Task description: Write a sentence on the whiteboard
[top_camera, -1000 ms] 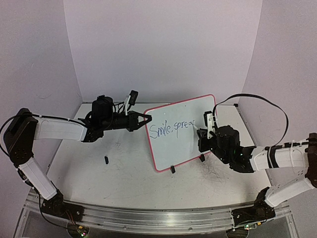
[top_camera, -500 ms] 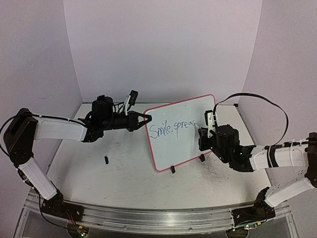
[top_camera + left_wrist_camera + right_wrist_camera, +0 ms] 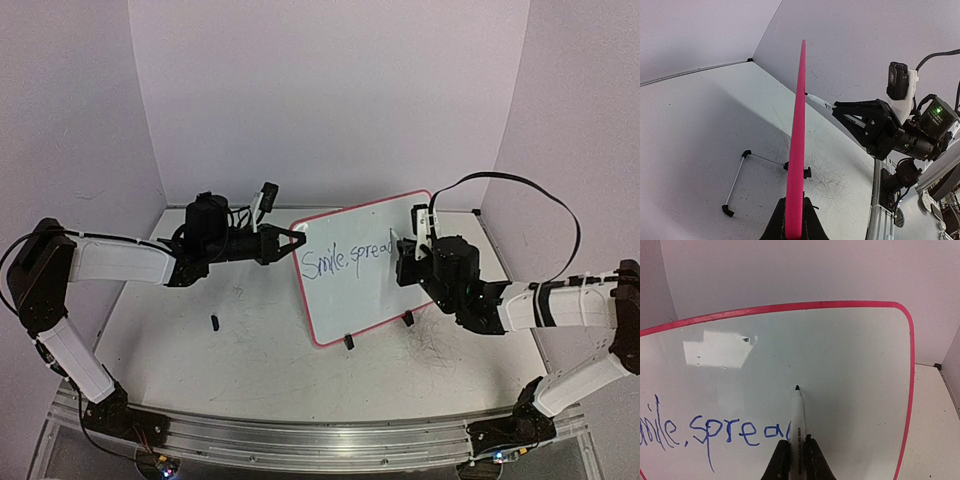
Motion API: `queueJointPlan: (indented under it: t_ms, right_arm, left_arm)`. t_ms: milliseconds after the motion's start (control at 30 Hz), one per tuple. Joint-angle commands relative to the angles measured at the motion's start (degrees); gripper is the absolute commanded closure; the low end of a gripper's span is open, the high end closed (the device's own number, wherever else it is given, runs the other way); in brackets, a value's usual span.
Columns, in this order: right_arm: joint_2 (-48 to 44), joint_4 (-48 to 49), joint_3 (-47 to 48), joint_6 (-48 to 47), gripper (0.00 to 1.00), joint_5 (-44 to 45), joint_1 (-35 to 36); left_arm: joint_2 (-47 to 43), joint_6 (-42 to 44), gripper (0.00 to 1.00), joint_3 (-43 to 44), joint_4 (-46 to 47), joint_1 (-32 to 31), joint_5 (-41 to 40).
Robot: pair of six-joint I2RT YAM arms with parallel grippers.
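Observation:
The whiteboard (image 3: pixel 365 275) stands tilted on the table, white with a pink-red rim and black clip feet. My left gripper (image 3: pixel 297 240) is shut on its left edge; in the left wrist view the rim (image 3: pixel 798 140) runs edge-on from between the jaws. The sentence (image 3: pixel 345 258) in blue reads "Smile, sprea" with a part-made letter after it (image 3: pixel 735 432). My right gripper (image 3: pixel 402 262) is shut on a white marker (image 3: pixel 798 422), its black tip at the board above the last letter. The marker also shows in the left wrist view (image 3: pixel 820 102).
A small black marker cap (image 3: pixel 215 322) lies on the scuffed white tabletop (image 3: pixel 250 350) left of the board. A thin wire stand with black ends (image 3: pixel 737 180) lies on the table behind the board. Purple walls close in at the back and sides.
My right gripper has moved up and slightly left along the board with the marker, adding a stroke after "sprea". The left arm and the board have stayed still.

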Motion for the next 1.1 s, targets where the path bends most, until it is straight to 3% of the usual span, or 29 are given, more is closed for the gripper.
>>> queueJointPlan:
  t_ms: [0, 867, 1067]
  right_arm:
    - [-0.6, -0.6, -0.2, 0.7, 1.0, -1.0, -0.4]
    - [-4.4, -4.1, -6.4, 4.0, 1.0, -2.7, 0.4]
    - [-9.8, -4.9, -5.5, 2.5, 1.0, 0.1, 0.3]
  left_arm:
    - [-0.9, 5.4, 1.0, -0.8, -5.0, -1.0, 1.7]
    - [-0.8, 5.5, 1.0, -0.8, -5.0, -1.1, 1.6]
    - [-0.6, 5.6, 1.0, -0.9, -5.0, -1.0, 1.3]
